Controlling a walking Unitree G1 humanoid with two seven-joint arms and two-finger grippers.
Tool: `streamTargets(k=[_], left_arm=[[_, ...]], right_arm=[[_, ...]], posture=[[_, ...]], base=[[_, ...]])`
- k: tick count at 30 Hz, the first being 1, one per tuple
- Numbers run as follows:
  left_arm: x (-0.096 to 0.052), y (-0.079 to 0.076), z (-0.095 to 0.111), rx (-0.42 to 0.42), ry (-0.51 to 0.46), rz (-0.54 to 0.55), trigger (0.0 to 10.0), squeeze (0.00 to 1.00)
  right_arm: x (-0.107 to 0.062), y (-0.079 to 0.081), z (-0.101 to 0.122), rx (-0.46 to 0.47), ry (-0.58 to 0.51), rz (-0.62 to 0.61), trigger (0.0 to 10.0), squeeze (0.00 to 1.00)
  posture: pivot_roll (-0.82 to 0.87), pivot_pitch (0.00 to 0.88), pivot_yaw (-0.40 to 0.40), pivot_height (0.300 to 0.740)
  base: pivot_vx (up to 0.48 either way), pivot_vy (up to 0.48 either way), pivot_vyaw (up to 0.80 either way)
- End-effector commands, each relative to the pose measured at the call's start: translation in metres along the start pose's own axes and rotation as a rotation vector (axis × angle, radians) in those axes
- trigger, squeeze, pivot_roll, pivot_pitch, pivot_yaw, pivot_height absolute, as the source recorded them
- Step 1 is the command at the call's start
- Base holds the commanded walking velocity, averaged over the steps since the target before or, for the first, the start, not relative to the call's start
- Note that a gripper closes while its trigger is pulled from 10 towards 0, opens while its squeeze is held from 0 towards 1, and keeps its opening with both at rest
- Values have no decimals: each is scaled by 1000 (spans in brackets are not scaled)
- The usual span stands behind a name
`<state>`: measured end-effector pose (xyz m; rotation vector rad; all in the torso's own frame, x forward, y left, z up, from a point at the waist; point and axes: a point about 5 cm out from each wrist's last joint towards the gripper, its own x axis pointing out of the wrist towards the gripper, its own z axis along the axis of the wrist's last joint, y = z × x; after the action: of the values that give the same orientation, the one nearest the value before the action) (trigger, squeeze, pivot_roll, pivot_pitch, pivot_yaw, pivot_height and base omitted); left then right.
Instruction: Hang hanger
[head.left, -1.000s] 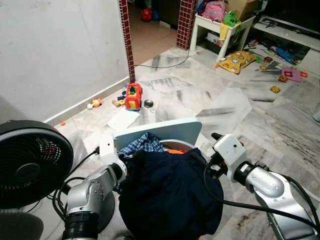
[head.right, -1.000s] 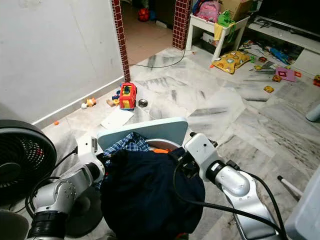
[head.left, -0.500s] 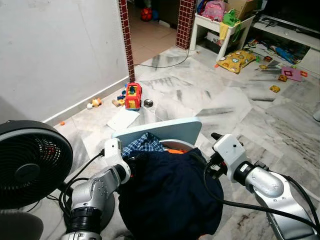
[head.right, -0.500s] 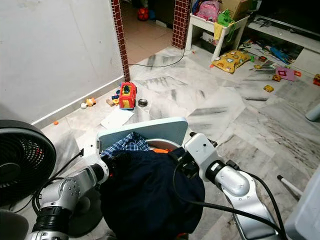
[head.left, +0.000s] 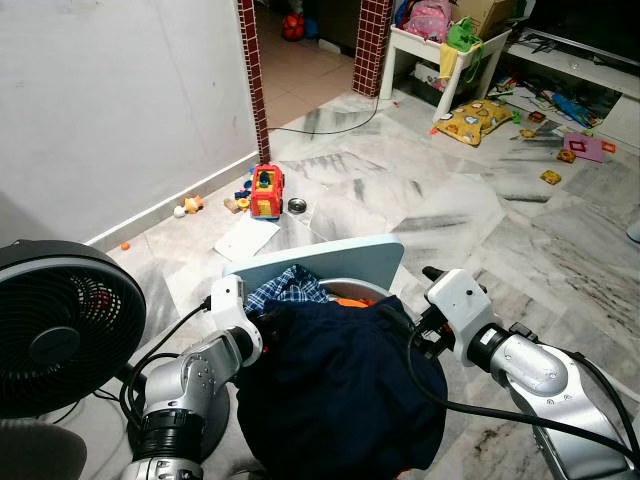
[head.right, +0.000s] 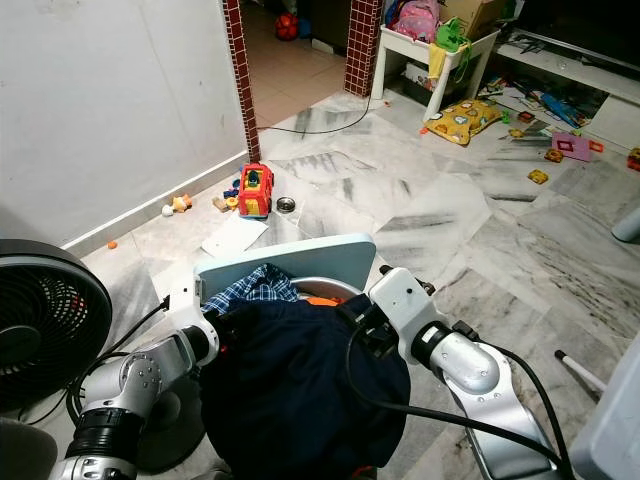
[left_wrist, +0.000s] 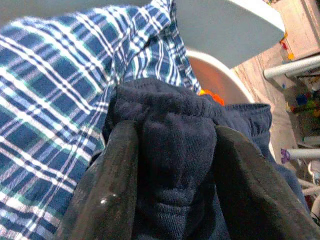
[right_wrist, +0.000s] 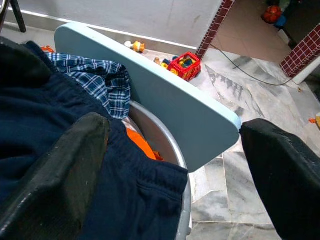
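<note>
A dark navy garment (head.left: 340, 390) lies heaped over a round basin (right_wrist: 167, 145) just below me. Under it are a blue plaid cloth (head.left: 290, 287) and something orange (right_wrist: 142, 145). A light blue board (head.left: 330, 262) leans on the basin's far side. At the garment's left edge, my left gripper (left_wrist: 175, 130) is shut on a thick fold of navy fabric (left_wrist: 175, 165). My right gripper (right_wrist: 175, 130) stands open at the garment's right edge, its fingers (right_wrist: 75, 165) spread wide above the hem and the basin rim.
A black fan (head.left: 60, 330) stands close on my left with cables on the floor. A red toy truck (head.left: 266, 192), a white sheet (head.left: 246, 238) and small toys lie by the wall. A brick pillar (head.left: 253, 70), a white table (head.left: 440, 50) and a yellow cushion (head.left: 472, 122) are farther off.
My left wrist has moved in toward the garment's left edge and now rests against it. The right arm and the garment have stayed where they were.
</note>
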<state>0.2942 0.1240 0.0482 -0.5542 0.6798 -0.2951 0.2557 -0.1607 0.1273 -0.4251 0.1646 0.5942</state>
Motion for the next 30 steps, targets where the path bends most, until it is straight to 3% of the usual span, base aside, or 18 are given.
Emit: streamTargets(k=[1, 11, 21, 24, 27, 28, 30], left_arm=[[-2, 1, -6, 0, 30, -10, 0, 0], [-16, 9, -21, -45, 82, 26, 0, 0], [-26, 14, -24, -60, 58, 87, 0, 0], [-30, 13, -19, 9, 10, 140, 0, 0], [-32, 11, -17, 23, -22, 153, 0, 0], [-35, 11, -13, 126, -62, 184, 0, 0], [-38, 8, -12, 167, -103, 184, 0, 0]], right_arm=[[-1, 2, 2, -8, -4, 15, 10000, 0], [-2, 8, -1, -14, 17, 84, 10000, 0], [-5, 13, -7, -22, 57, 168, 10000, 0], [-3, 12, -8, -29, 62, 169, 10000, 0], [-2, 12, -8, -33, 61, 167, 10000, 0], [1, 11, -7, -35, 59, 165, 10000, 0], [4, 10, -7, -38, 53, 155, 10000, 0]], posture=[[-245, 114, 8, 740], [-236, 111, 11, 740], [-223, 101, 12, 740], [-213, 96, 12, 740], [-205, 91, 13, 740], [-193, 85, 12, 740], [-183, 79, 12, 740]], base=[[0, 0, 0], [0, 0, 0], [0, 0, 0], [0, 0, 0], [0, 0, 0], [0, 0, 0], [0, 0, 0]])
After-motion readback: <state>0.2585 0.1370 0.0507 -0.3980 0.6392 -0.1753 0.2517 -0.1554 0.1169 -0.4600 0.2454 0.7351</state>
